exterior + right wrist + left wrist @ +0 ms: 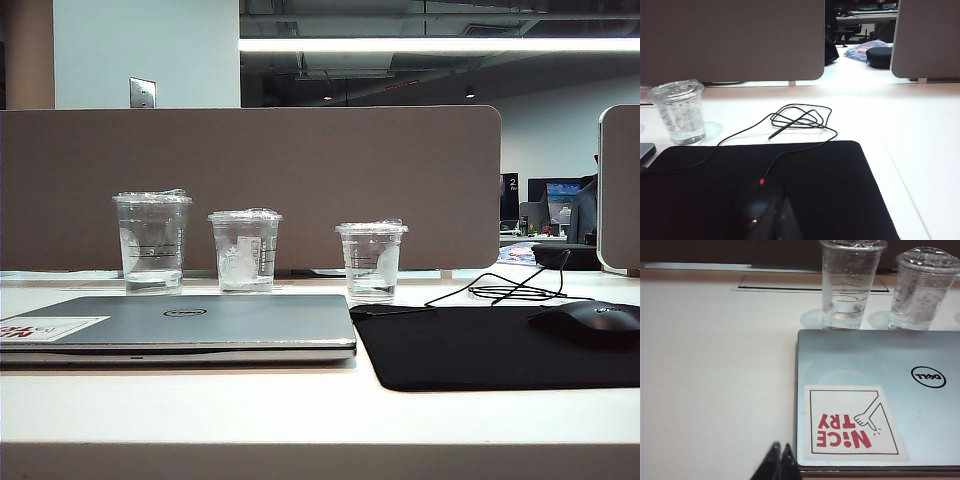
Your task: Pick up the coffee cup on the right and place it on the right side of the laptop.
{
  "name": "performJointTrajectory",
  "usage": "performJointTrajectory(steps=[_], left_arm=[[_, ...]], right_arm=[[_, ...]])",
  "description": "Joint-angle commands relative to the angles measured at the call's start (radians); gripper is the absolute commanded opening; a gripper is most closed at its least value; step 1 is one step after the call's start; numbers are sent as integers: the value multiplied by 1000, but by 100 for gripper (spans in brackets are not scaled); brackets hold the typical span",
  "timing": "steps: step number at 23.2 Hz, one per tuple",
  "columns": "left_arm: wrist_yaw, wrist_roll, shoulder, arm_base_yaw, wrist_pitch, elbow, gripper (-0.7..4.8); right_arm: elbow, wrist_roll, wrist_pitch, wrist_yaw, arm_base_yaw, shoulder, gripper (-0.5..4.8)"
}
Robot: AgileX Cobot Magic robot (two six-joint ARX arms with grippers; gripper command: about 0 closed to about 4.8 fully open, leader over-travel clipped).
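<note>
The coffee cup [372, 260] is the rightmost of three clear lidded cups and stands upright behind the gap between laptop and mouse pad; the right wrist view also shows the coffee cup [680, 112]. The silver-grey laptop [200, 322] lies closed in front, its lid [920, 420] bearing a round logo and a white-and-red sticker. My left gripper [781, 446] is shut and empty, just off the laptop's near corner. My right gripper [783, 201] is shut and empty, low over the black mouse pad, well short of the cup. Neither gripper shows in the exterior view.
A taller cup with dark lines [152, 240] and a cup with a white patch [245, 250] stand behind the laptop. A black mouse pad [470, 350] carries a black mouse [590, 322], whose cable [510, 291] coils behind it. A brown partition [300, 180] backs the desk.
</note>
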Motion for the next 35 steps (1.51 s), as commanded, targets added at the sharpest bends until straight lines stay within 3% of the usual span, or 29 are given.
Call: performJointTrajectory(steps=[1,10,15,23,27,30,35], left_arm=[[4,4,0,0,-3,3,-5],[4,4,0,0,-2,3,-5],[3,4,0,-12,0,3,-5],[1,4,0,-253,6,3,-5],[2,4,0,-399,6,3,-5],[3,4,0,-418,6,3,-5],[-3,4,0,-402,6,3,-5]], right_arm=[[-5,2,22,-1,0,-2,-5],[-5,2,18,-2,0,-2,-5],[-5,8,17,-61,0,-2,-5],[-5,217,16,-88,0,-2,-5],[-5,465,8,-182,0,3,-5],[-1,478,6,-267,0,4,-5],[57,478,19,-275,0,34,-3]])
